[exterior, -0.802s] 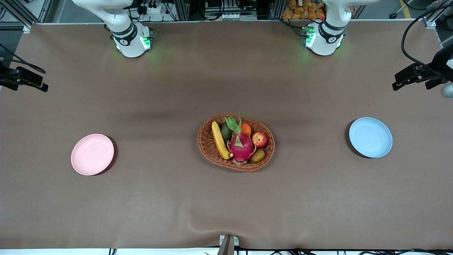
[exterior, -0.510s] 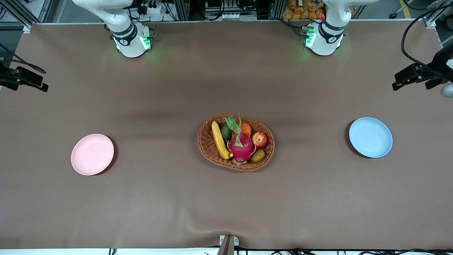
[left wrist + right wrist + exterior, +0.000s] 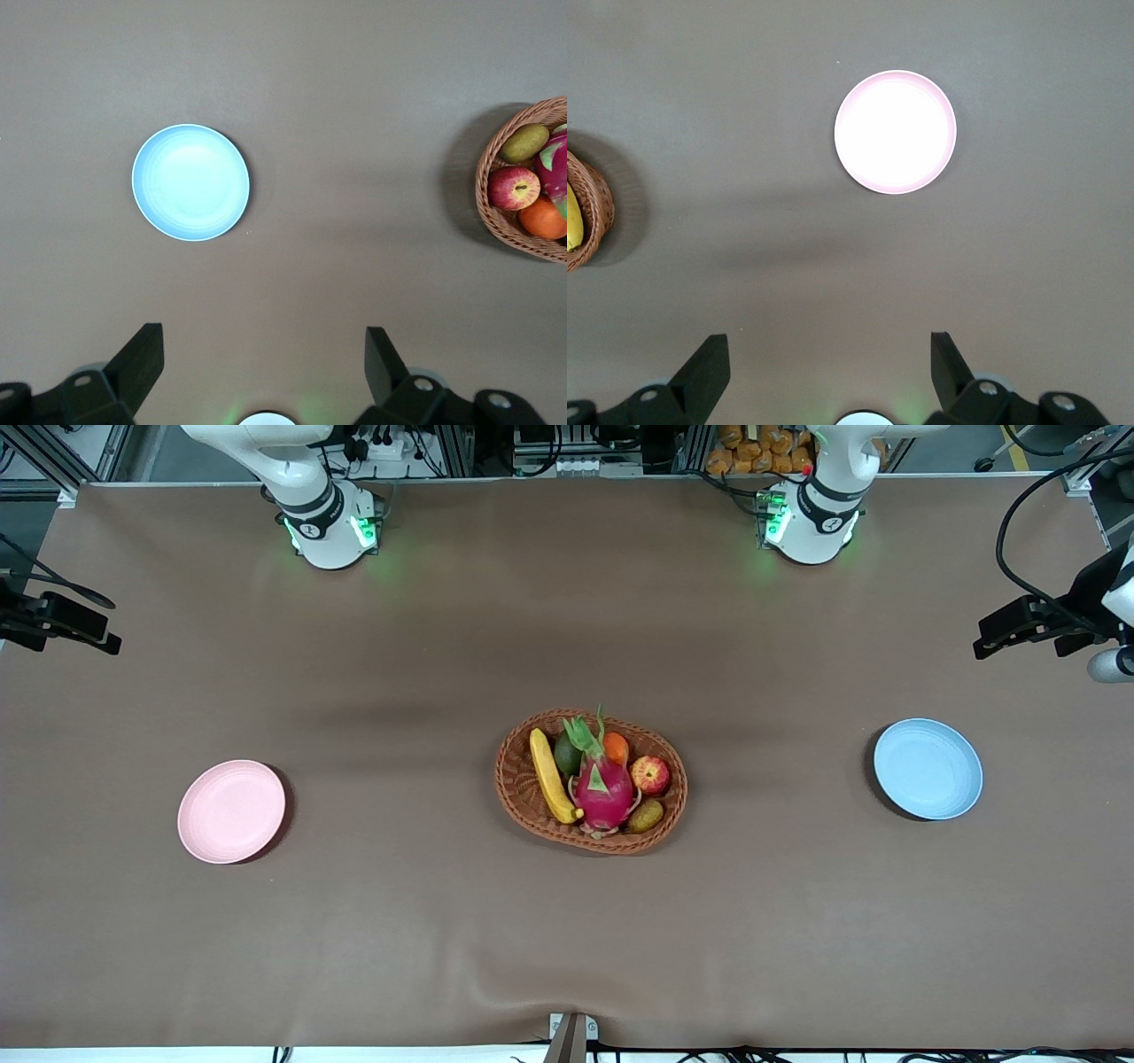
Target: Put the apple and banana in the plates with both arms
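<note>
Fruit sits piled in an oval woven brown basket [image 3: 591, 781] at the middle of the brown surface [image 3: 567, 939]. The long slim yellow banana [image 3: 551, 776] lies along the basket's edge toward the right arm's end, its darker tip pointing toward the front camera. The small round red apple with yellowish blotches [image 3: 650, 774] rests at the basket's edge toward the left arm's end, just beside a large magenta dragon fruit [image 3: 604, 784] that fills the centre. An orange carrot-like fruit [image 3: 616, 747] and a dark green fruit [image 3: 567, 755] lie farther from the front camera than the dragon fruit, while a small brownish-green oval fruit [image 3: 646, 815] lies nearer, touching the basket wall.

Both small round matte plates are bare and well apart from the basket: the pale pink plate [image 3: 231, 810] toward the right arm's end, the light blue plate [image 3: 928, 768] toward the left arm's end.

Left gripper [image 3: 263, 379] hangs high above the surface near the blue plate, its black fingers [image 3: 137, 363] spread wide and holding nothing. Right gripper [image 3: 829, 376] hangs high near the pink plate, its fingers [image 3: 707, 365] likewise released and bare.
</note>
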### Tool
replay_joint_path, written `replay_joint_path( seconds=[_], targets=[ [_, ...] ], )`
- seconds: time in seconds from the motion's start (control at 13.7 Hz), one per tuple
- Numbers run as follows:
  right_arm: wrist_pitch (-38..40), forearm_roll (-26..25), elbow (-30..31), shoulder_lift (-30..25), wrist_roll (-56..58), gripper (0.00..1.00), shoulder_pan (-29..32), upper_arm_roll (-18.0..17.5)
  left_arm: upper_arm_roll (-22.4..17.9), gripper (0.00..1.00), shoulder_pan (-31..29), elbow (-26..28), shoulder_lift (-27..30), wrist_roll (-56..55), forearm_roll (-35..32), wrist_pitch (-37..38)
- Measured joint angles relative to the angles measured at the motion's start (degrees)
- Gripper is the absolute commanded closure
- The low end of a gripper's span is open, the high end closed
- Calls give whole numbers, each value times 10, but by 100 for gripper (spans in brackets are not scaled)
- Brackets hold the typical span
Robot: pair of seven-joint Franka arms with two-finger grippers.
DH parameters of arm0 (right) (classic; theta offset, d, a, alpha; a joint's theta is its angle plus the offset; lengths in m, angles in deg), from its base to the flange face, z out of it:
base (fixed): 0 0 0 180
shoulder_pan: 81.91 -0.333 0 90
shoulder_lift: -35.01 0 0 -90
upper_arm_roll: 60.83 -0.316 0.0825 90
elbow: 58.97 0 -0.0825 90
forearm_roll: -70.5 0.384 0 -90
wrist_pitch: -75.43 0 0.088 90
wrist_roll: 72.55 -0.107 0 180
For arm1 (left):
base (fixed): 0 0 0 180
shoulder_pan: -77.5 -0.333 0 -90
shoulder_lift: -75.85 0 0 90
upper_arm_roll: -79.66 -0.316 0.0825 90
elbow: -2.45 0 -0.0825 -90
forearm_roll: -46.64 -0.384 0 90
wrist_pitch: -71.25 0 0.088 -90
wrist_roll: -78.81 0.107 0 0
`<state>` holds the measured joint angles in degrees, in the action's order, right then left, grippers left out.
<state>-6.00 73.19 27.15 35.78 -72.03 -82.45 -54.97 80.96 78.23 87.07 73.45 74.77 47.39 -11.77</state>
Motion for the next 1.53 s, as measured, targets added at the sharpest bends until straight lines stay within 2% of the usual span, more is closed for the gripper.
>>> replay_joint_path(
  seconds=[0.51, 0.8, 1.02, 1.24, 1.53],
  targets=[
    [0, 0, 0, 0, 0, 0, -1, 0, 1, 0, 7, 4, -11, 30, 0, 1],
    [0, 0, 0, 0, 0, 0, -1, 0, 6, 0, 9, 7, -46, 43, 11, -6],
    [0, 0, 1, 0, 0, 0, -3, 0, 23, 0, 29, 20, -73, 52, 14, -46],
    [0, 0, 5, 1, 0, 0, -19, -1, 37, 0, 54, 60, -86, 70, 14, -101],
    [0, 0, 6, 6, -3, 0, -42, -1, 55, 0, 56, 109, -100, 135, 14, -174]
  ],
)
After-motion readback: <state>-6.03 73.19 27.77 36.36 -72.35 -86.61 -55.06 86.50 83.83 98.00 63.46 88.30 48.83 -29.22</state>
